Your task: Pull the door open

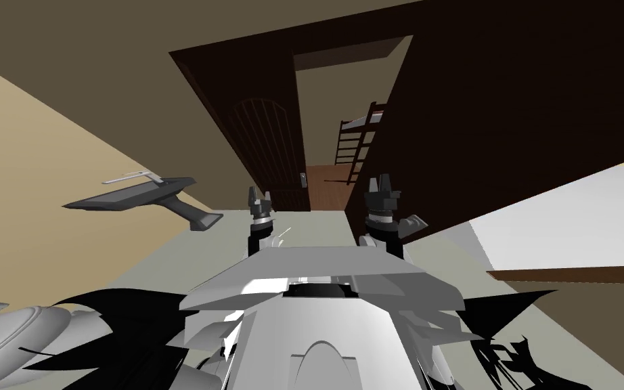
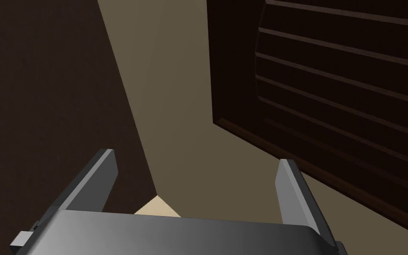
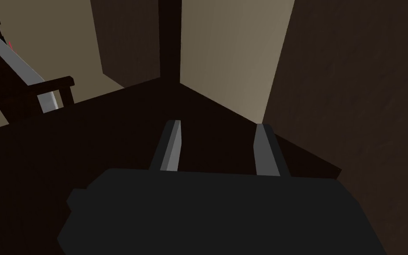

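Reaching for the small pale handle (image 1: 302, 179) looks next: the dark door (image 1: 266, 145) stands ajar just ahead of the left hand (image 1: 259, 195), fingers apart, empty. Grip squarely, then pull along its arc. The right hand (image 1: 379, 179) is likewise apart.

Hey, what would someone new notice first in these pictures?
The dark brown door with its arched, slatted panel stands left of the opening straight ahead. Through it, a dark ladder rises to a bunk over a brown floor. On the tan wall at the left, a dark grey angular fixture juts out.
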Tool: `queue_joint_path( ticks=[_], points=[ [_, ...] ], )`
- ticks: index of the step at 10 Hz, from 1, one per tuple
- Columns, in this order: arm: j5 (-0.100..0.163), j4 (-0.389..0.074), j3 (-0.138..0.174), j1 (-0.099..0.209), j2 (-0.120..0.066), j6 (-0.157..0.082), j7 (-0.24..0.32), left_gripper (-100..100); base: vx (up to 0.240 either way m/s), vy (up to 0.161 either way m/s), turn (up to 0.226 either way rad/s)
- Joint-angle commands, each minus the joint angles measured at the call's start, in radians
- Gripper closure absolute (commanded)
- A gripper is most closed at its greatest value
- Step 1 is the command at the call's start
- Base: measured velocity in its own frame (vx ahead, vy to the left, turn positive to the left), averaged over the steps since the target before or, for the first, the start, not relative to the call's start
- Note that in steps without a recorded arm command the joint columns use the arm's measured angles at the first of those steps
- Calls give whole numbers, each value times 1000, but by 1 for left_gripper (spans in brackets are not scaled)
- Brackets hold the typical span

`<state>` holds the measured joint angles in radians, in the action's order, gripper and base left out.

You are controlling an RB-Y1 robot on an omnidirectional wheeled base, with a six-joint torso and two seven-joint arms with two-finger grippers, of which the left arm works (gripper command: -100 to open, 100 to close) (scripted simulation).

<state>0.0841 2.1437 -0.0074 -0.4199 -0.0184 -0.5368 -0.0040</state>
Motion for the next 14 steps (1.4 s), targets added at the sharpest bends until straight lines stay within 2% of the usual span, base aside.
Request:
queue_joint_path(
  ticks=[1, 14],
  points=[
    [4, -33, 10, 13, -17, 17, 8, -100, 136, -14, -50],
    [-1, -311, 31, 138, -64, 103, 20, -100, 103, -6, -39]
  ],
)
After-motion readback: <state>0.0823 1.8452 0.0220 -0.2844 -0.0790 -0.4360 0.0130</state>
